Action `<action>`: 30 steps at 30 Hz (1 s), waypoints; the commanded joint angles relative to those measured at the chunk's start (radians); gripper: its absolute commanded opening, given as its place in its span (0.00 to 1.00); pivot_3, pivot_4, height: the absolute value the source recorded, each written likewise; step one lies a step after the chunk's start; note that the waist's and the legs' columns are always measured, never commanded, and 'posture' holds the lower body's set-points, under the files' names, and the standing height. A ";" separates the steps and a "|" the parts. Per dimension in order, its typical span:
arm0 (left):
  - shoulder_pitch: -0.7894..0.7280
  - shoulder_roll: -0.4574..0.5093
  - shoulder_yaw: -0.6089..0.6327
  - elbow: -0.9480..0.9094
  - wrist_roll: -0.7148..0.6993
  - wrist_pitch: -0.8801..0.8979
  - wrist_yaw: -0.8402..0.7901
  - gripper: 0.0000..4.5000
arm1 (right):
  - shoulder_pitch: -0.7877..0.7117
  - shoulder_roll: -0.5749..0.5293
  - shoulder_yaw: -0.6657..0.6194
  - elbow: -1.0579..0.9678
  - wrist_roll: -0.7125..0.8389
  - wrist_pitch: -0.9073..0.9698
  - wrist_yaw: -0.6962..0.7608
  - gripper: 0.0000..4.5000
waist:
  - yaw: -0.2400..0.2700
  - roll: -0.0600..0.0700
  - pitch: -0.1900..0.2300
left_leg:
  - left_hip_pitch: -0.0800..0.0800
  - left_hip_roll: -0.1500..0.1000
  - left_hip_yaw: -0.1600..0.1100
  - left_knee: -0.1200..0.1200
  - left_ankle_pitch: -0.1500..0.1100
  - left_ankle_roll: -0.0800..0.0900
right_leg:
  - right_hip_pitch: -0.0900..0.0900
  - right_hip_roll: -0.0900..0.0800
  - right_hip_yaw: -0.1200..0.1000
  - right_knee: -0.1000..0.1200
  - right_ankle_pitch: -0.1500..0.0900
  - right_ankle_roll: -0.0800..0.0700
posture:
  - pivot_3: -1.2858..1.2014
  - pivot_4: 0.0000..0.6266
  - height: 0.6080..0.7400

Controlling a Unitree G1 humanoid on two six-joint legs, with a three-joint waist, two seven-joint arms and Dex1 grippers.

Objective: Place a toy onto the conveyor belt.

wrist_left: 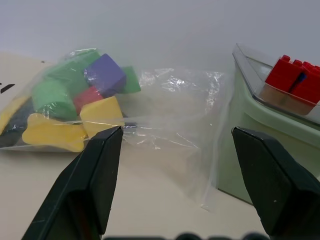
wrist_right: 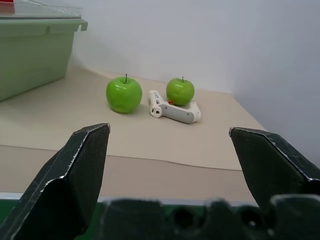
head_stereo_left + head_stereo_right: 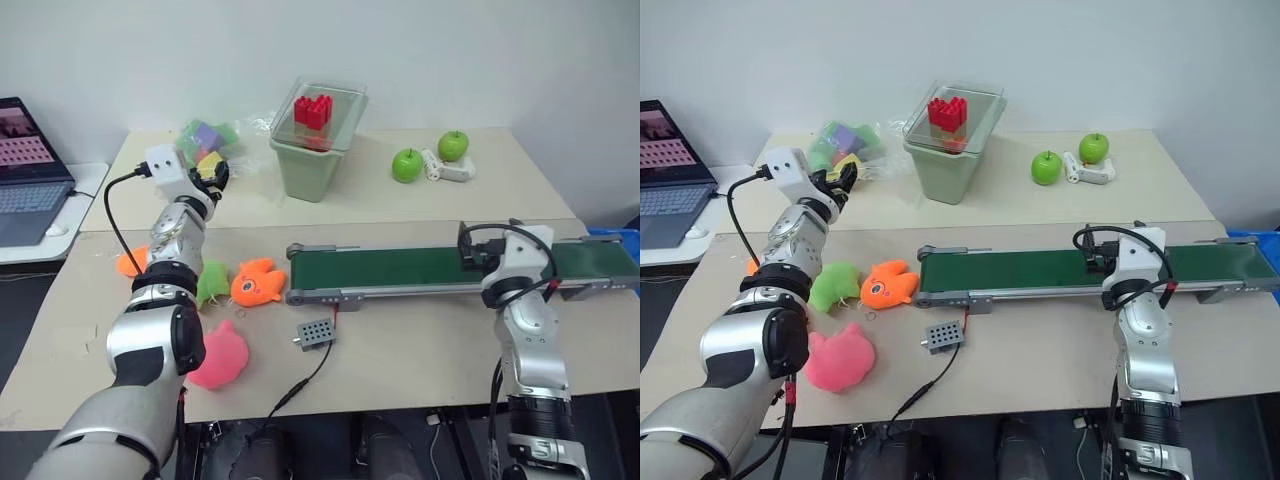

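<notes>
Four soft toys lie near the left arm on the front table: a pink toy (image 3: 840, 358) nearest the front edge, a green toy (image 3: 833, 285) and an orange fish (image 3: 889, 284) side by side behind it, and a second orange toy (image 3: 130, 263) mostly hidden behind the arm. None of them is on the belt (image 3: 400, 268), which runs across the front table from the fish's side towards the right edge, dark green in its grey frame. The fish lies just beside the belt's left end without touching the green surface. A small grey box (image 3: 314, 333) sits in front of that end, wired to it.

The left gripper (image 3: 213, 172) is raised over the rear table with its fingers (image 1: 97, 172) spread wide and nothing between them; in its wrist view it faces a clear bag of blocks (image 1: 80, 100) and the green bin (image 1: 270, 145) holding red bricks (image 1: 295, 80). The right gripper (image 3: 473, 250) hangs over the belt's right part, also spread and empty. Its wrist view looks past the belt's edge to two apples (image 2: 124, 94) and a white tool (image 2: 175, 110) lying between them on the rear table.
</notes>
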 commanded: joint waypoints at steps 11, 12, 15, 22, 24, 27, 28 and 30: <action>-0.087 -0.008 -0.010 0.026 0.032 -0.009 -0.030 0.82 | -0.002 -0.027 -0.045 -0.125 0.000 0.055 -0.035 1.00 | 0.001 0.000 0.000 | -0.001 0.000 0.000 0.000 0.000 0.000 | 0.000 0.000 -0.001 0.000 0.000 0.001 | 0.52 0.24 1.00; -0.092 -0.008 -0.009 0.027 0.031 -0.008 -0.030 0.82 | -0.002 -0.025 -0.045 -0.127 0.001 0.055 -0.037 1.00 | 0.001 0.000 0.000 | -0.001 0.000 0.000 0.000 0.000 0.000 | 0.000 0.000 -0.001 0.000 0.000 0.001 | 0.52 0.24 1.00; -0.100 -0.006 -0.006 0.026 0.029 -0.010 -0.030 0.82 | -0.007 -0.019 -0.035 -0.115 0.001 0.050 -0.038 1.00 | -0.001 0.000 0.000 | -0.001 0.000 0.000 0.000 0.000 0.000 | 0.000 0.000 0.000 0.000 0.000 0.001 | 0.52 0.24 1.00; -0.040 0.011 0.014 -0.016 0.013 -0.027 -0.018 0.82 | -0.035 -0.020 0.000 -0.079 0.006 0.052 -0.007 1.00 | -0.003 0.000 0.000 | 0.000 0.000 0.000 0.000 0.000 0.000 | 0.000 0.000 0.000 0.000 0.000 0.001 | 0.52 0.24 1.00; -0.010 0.015 0.018 -0.041 0.012 -0.037 -0.013 0.82 | -0.043 -0.021 0.006 -0.060 0.007 0.049 0.005 1.00 | -0.004 0.000 0.000 | 0.000 0.000 0.000 0.000 0.000 0.000 | 0.000 0.000 0.000 0.000 0.000 0.001 | 0.52 0.24 1.00; 0.061 0.013 0.032 -0.118 -0.002 -0.042 0.003 0.82 | -0.048 -0.032 0.009 -0.037 0.008 0.047 0.023 1.00 | -0.003 0.000 0.000 | 0.000 0.000 0.000 0.000 0.000 0.000 | 0.000 0.000 0.000 0.001 0.000 0.001 | 0.52 0.24 1.00; 0.093 0.012 0.037 -0.154 -0.007 -0.043 0.009 0.82 | -0.051 -0.038 0.010 -0.029 0.009 0.048 0.031 1.00 | -0.003 0.000 0.000 | 0.000 0.000 0.000 0.000 0.000 0.000 | 0.000 0.000 0.000 0.001 0.000 0.000 | 0.52 0.24 1.00; 0.199 -0.003 0.057 -0.289 -0.029 -0.019 0.032 0.82 | -0.055 -0.070 0.009 -0.011 0.009 0.057 0.065 1.00 | -0.006 0.000 0.000 | 0.000 0.000 0.000 0.000 0.000 0.000 | 0.000 0.000 0.000 0.001 0.000 0.001 | 0.52 0.24 1.00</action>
